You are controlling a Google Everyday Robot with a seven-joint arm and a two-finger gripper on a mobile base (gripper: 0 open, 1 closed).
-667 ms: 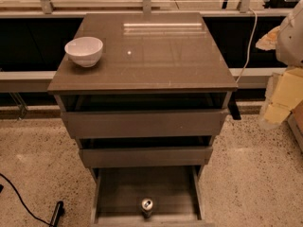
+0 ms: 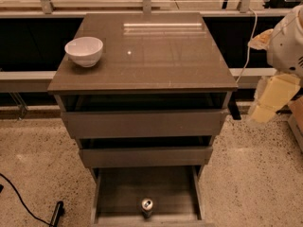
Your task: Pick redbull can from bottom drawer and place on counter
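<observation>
Your gripper (image 2: 271, 98) hung at the right edge of the view, beside the cabinet's right side and above the level of the counter top. It was spread wide open, and it held nothing that you could see. The white arm (image 2: 288, 41) rose above it, partly cut off by the edge of the view.

To the left of it lay the counter (image 2: 156, 60), glossy and reflecting light, with a white bowl (image 2: 84, 51) sitting near its left edge. Below the counter, the top drawer and the middle drawer (image 2: 144, 156) each stood slightly pulled out.

The bottom drawer (image 2: 102, 193) was pulled out much farther than those two, with its floor in view. The redbull can (image 2: 147, 207) stood upright on that floor, near the front panel and about centred between the side walls, well apart from your gripper. A black cable (image 2: 19, 197) ran across the speckled floor (image 2: 255, 174) at lower left.
</observation>
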